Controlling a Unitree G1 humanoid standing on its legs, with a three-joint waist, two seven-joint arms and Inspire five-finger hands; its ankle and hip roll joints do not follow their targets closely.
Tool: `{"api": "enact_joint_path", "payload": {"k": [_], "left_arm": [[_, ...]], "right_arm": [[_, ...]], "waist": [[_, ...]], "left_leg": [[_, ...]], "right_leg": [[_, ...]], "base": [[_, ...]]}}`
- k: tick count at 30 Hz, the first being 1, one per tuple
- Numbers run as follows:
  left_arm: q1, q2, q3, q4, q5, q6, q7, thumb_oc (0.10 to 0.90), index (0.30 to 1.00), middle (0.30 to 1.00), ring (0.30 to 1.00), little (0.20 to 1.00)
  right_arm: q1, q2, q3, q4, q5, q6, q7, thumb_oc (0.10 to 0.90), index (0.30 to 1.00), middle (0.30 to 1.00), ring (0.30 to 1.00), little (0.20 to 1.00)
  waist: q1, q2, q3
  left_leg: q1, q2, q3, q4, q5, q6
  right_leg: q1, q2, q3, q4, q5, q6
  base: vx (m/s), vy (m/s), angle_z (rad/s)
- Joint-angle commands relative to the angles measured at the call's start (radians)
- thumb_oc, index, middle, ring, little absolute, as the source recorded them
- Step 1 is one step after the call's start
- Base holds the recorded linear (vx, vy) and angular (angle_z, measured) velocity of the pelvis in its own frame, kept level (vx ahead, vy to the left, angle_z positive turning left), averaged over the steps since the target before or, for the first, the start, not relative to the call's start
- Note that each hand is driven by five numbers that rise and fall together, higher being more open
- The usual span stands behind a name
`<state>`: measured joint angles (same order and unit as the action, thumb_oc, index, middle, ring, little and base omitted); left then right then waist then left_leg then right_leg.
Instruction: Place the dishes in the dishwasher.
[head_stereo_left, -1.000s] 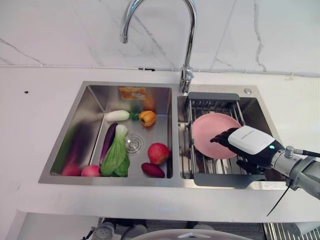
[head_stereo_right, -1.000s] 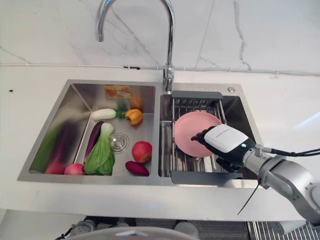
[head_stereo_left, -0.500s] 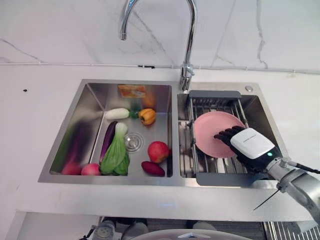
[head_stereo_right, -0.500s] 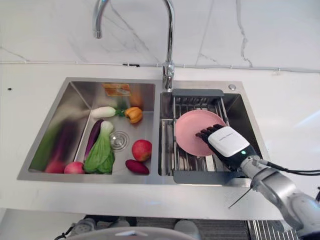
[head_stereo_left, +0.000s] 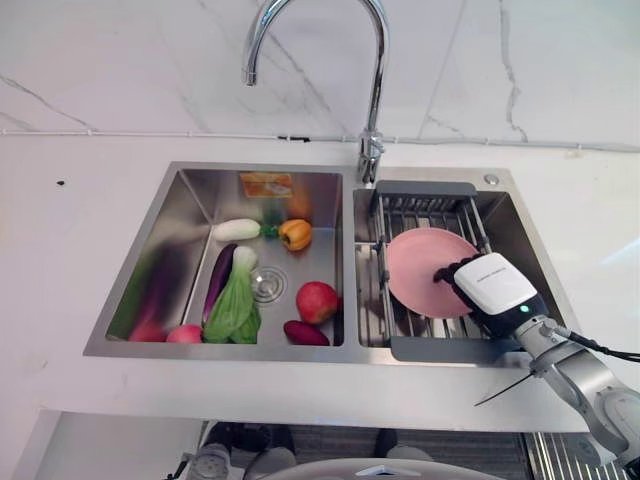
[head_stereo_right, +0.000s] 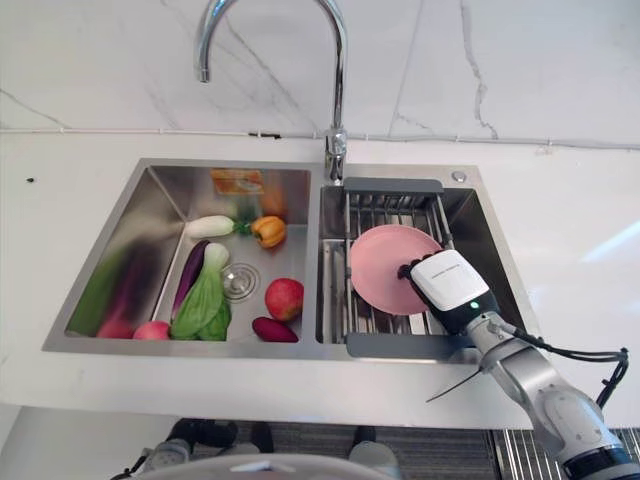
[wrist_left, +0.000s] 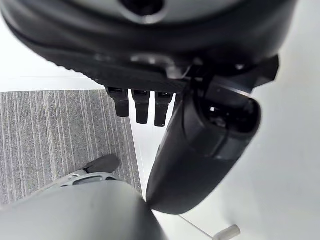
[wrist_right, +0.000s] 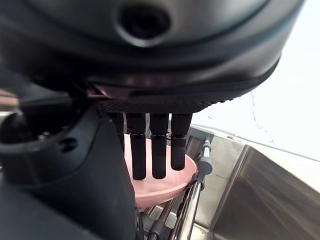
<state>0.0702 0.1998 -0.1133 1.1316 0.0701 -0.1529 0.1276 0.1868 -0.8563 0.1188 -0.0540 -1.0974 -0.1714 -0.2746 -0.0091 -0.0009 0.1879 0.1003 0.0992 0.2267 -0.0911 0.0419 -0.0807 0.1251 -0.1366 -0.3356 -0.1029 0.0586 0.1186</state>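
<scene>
The right hand reached with straight, unclosed fingers over the near right edge of the pink plate lying on the rack in the right sink basin, and without a firm hold the plate could slide off.

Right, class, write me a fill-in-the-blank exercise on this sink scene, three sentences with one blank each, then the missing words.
1. The pink plate lies on the drying rack in the sink's ____ basin.
2. The robot's ____ hand reaches over the plate with straight fingers.
3. The red apple lies in the same basin as the ____ pepper.

Missing words: right; right; yellow
</scene>
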Motion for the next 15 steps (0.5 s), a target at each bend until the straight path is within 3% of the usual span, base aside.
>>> {"api": "enact_joint_path", "payload": {"k": [1,12,15], "left_arm": [[0.015,-0.036,-0.086,0.073,0.024,-0.023,0.011,0.8,0.9,0.9,0.9,0.9],[0.022,-0.039,-0.079,0.08,0.037,-0.029,0.032,0.8,0.9,0.9,0.9,0.9],[0.024,-0.043,-0.08,0.075,0.033,-0.025,0.043,0.8,0.9,0.9,0.9,0.9]], "right_arm": [[-0.175,0.001,0.004,0.006,-0.039,0.102,-0.171,0.4,0.3,0.3,0.3,0.3],[-0.147,0.024,-0.182,-0.155,0.044,0.101,-0.299,0.4,0.3,0.3,0.3,0.3],[-0.158,0.101,-0.22,-0.186,0.206,0.054,-0.287,0.4,0.3,0.3,0.3,0.3]], "waist": [[0.078,0.011,-0.03],[0.081,0.012,-0.046],[0.08,0.011,-0.046]], "left_leg": [[0.009,0.053,-0.024,0.004,-0.001,-0.06],[0.01,0.054,-0.032,0.004,-0.002,-0.059],[0.01,0.054,-0.031,0.004,0.0,-0.057]], "right_leg": [[0.031,-0.06,-0.047,0.016,-0.001,0.079],[0.037,-0.06,-0.055,0.016,-0.005,0.077],[0.037,-0.06,-0.054,0.016,-0.005,0.076]], "base": [[0.01,-0.016,0.06],[0.01,-0.003,0.05],[0.0,0.0,0.0]]}}
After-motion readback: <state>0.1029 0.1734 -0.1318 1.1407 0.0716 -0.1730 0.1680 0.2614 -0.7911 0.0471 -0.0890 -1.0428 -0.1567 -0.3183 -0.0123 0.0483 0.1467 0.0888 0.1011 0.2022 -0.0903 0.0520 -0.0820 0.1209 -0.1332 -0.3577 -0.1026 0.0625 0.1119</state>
